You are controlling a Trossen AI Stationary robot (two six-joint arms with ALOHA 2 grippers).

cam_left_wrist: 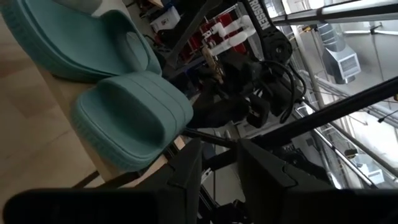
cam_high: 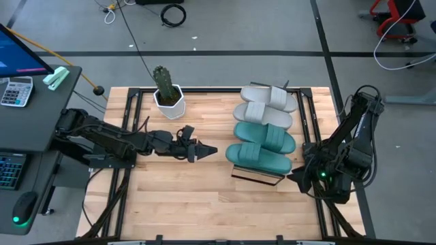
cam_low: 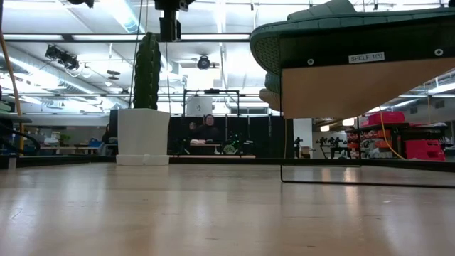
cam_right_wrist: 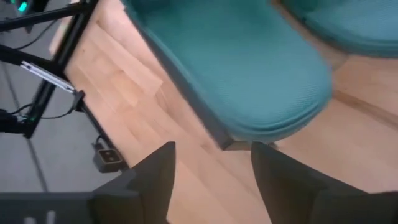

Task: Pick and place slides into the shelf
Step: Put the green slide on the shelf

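Note:
All the slides lie side by side on the shelf, soles down: two light grey slides toward the far edge, two teal slides nearer. In the low view the shelf shows at the right with a teal slide on top. My left gripper hovers open, left of the teal pair. My right gripper is open at the shelf's near right corner, close to the nearest teal slide's end, touching nothing.
A cactus in a white pot stands near the table's far edge, left of the shelf. Bare wooden tabletop lies in front of and left of the shelf. A desk with a calculator sits beyond the table's left side.

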